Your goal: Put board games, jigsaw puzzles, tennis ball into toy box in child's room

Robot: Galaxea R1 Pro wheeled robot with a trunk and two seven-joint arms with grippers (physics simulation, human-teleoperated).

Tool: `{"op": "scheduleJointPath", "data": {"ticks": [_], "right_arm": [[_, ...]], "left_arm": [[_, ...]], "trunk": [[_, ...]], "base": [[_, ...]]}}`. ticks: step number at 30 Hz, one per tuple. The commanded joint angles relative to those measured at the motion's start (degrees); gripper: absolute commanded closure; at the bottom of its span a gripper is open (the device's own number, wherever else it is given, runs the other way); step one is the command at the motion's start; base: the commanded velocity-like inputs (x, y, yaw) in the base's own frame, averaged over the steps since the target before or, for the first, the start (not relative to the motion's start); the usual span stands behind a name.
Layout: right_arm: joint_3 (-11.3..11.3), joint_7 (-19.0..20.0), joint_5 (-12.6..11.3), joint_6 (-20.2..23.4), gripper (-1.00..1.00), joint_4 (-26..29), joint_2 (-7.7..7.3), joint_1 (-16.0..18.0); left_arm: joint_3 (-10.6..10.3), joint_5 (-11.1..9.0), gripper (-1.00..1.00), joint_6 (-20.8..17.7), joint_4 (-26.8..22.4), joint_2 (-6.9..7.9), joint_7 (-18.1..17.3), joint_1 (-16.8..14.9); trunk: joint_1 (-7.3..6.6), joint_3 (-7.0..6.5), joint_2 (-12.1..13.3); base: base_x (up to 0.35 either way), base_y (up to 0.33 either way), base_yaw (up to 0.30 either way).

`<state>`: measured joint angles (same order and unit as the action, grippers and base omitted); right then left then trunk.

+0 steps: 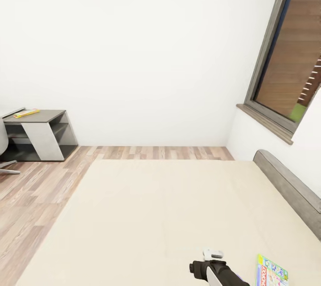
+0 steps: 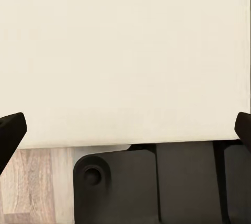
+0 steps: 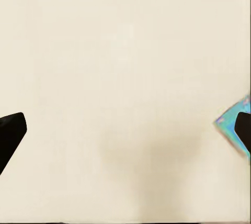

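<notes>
A colourful printed board game [image 1: 272, 271] lies flat on the cream bed [image 1: 169, 214], near its front right corner. My right arm [image 1: 219, 272] reaches over the mattress just left of that box. In the right wrist view my right gripper [image 3: 125, 135] hangs open above the mattress, and a corner of the board game [image 3: 231, 124] lies beside one fingertip [image 3: 243, 130]. My left gripper [image 2: 125, 132] is open over the bed's edge [image 2: 125, 77], holding nothing. The table [image 1: 42, 119] stands far left by the wall, with a thin yellow item [image 1: 26, 113] on it. The toy box, jigsaw puzzles and tennis ball are out of view.
A grey padded headboard [image 1: 290, 188] runs along the bed's right side under a window [image 1: 290, 54]. Wood floor [image 1: 44, 188] separates the bed from the table. Part of a chair [image 1: 3, 152] shows at the left edge. My dark base [image 2: 157, 187] sits against the bed.
</notes>
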<state>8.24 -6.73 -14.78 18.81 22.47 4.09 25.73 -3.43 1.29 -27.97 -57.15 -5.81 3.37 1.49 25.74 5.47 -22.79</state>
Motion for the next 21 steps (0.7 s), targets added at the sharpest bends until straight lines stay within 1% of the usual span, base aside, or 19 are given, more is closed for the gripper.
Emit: {"op": "scheduleJointPath", "data": {"ticks": [1,21], "right_arm": [[0.47,-0.48,-0.60,0.27,-1.00,0.12,-0.04,0.02],[0.46,-0.48,-0.60,0.27,-1.00,0.12,-0.04,0.02]], "left_arm": [[-0.08,0.12,-1.00,-0.33,-0.15,0.01,0.23,0.01],[-0.08,0.18,-1.00,-0.33,-0.15,0.01,0.31,0.01]], "trunk": [[0.04,0.12,-0.13],[0.04,0.12,-0.13]], "base": [[0.000,-0.295,0.000],[0.000,-0.295,0.000]]}}
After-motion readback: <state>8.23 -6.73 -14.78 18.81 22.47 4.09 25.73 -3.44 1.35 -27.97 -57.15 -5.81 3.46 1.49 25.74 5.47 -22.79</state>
